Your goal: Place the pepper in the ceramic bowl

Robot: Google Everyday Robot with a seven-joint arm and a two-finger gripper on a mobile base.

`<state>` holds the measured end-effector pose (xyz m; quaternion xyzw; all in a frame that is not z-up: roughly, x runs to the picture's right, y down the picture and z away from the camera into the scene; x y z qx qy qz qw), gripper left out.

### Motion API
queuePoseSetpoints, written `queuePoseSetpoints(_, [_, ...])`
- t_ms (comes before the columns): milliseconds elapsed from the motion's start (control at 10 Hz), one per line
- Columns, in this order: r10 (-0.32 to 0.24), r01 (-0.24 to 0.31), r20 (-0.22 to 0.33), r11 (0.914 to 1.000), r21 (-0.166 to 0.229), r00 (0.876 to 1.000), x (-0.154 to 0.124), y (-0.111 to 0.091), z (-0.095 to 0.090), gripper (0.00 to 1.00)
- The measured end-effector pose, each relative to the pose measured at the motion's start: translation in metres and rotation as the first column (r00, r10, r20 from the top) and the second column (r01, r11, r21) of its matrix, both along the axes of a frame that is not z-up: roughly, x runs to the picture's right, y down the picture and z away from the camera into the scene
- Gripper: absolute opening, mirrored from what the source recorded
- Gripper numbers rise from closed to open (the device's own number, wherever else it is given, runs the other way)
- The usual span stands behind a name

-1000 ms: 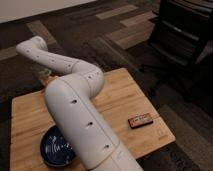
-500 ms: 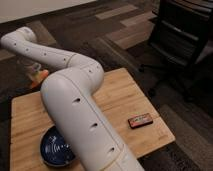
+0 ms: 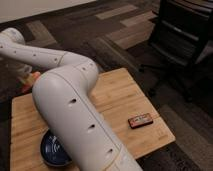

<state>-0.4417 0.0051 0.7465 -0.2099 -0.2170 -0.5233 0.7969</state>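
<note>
At the lower left of your frame, the ceramic bowl (image 3: 54, 150) sits on the desk (image 3: 117, 92), half hidden by the arm (image 3: 75, 105). Farther back at the left edge, the pepper (image 3: 28, 83) shows by the hand (image 3: 21, 75); its grip you cannot tell.

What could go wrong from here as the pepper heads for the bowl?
1. The pepper is high above the table's far left part, at the gripper; if it slips there, it would likely fall onto the table.
2. The arm hides much of the ceramic bowl, so lining up the drop is hard to judge from this view.
3. The swing back crosses the table; the flat red-and-black item looks clear of it.
</note>
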Motion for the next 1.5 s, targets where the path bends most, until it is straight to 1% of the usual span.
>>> queuePoseSetpoints(100, [-0.009,0.009,0.026,0.9999,-0.006,1.0,-0.016,0.022,-0.019,0.0])
queuePoseSetpoints(200, [-0.004,0.004,0.034,1.0,0.0,0.999,-0.022,0.041,-0.034,0.0])
queuePoseSetpoints(300, [0.015,-0.015,0.027,0.9999,-0.006,1.0,-0.02,0.061,-0.048,0.0])
queuePoseSetpoints(400, [0.057,-0.057,-0.004,0.9984,-0.009,0.998,-0.005,0.082,-0.061,0.0])
queuePoseSetpoints(500, [0.113,-0.114,-0.054,0.9934,-0.012,0.992,0.021,0.1,-0.071,0.0])
queuePoseSetpoints(600, [0.19,-0.193,-0.125,0.9811,-0.012,0.974,0.059,0.12,-0.08,0.0])
queuePoseSetpoints(700, [0.256,-0.262,-0.186,0.965,-0.008,0.949,0.093,0.136,-0.084,0.0])
queuePoseSetpoints(800, [0.298,-0.305,-0.219,0.9522,-0.002,0.929,0.112,0.146,-0.087,0.0])
queuePoseSetpoints(900, [0.321,-0.329,-0.24,0.9442,0.003,0.916,0.125,0.152,-0.089,0.0])
queuePoseSetpoints(1000, [0.328,-0.337,-0.247,0.9413,0.004,0.912,0.128,0.155,-0.089,0.0])
queuePoseSetpoints(1100, [0.326,-0.335,-0.244,0.9422,0.003,0.914,0.126,0.156,-0.09,0.0])
queuePoseSetpoints(1300, [0.327,-0.337,-0.244,0.9416,0.002,0.913,0.127,0.155,-0.09,0.0])
queuePoseSetpoints(1400, [0.328,-0.338,-0.253,0.941,0.004,0.91,0.129,0.158,-0.09,0.0])
queuePoseSetpoints(1500, [0.335,-0.347,-0.278,0.9379,0.006,0.9,0.134,0.168,-0.094,0.0])
